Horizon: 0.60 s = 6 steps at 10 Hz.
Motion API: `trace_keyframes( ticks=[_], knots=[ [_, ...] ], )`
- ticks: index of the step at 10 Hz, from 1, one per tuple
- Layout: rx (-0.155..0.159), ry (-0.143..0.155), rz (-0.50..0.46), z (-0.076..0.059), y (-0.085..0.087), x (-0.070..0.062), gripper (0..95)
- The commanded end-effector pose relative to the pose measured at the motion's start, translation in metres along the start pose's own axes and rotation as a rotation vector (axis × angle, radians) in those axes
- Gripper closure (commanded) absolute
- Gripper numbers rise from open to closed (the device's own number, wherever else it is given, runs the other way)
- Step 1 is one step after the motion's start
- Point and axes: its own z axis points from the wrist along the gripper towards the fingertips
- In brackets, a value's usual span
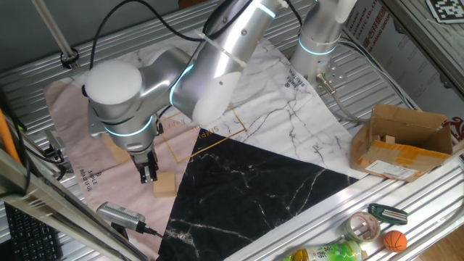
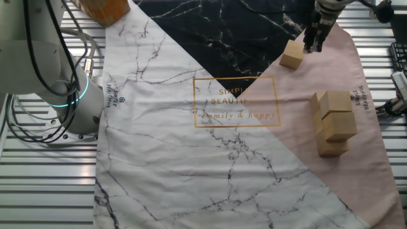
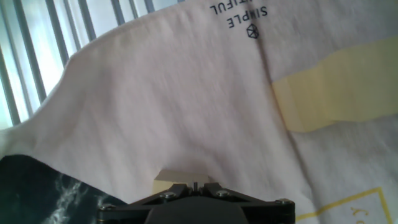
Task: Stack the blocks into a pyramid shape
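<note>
One loose wooden block (image 1: pixel 164 183) (image 2: pixel 292 54) lies on the pink part of the cloth, close to the black marble part. My gripper (image 1: pixel 147 173) (image 2: pixel 313 42) hangs just beside it, fingers pressed together with nothing between them. In the hand view, part of this block (image 3: pixel 180 175) peeks out just past the shut fingertips of the gripper (image 3: pixel 194 185). Several other blocks (image 2: pixel 334 122) stand packed together farther along the pink cloth, some on top of others; they show as a blurred yellow shape (image 3: pixel 336 93) in the hand view. My arm hides most of them in one fixed view.
An open cardboard box (image 1: pixel 402 141) sits on the right. A tape roll (image 1: pixel 362 226), a small orange ball (image 1: pixel 394 241) and a bottle (image 1: pixel 322 254) lie along the front rail. A cabled grey device (image 1: pixel 119 214) rests by the cloth's corner. The arm's base (image 2: pixel 73 102) stands at the cloth's back right side.
</note>
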Motion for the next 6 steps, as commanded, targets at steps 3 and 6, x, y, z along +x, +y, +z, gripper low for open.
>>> trace_keyframes(
  ticks=[3,6],
  knots=[
    [0.006,0.004,0.002,-0.003,0.014,0.004,95.0],
    [0.000,-0.001,0.002,-0.003,0.013,0.014,95.0]
  ],
)
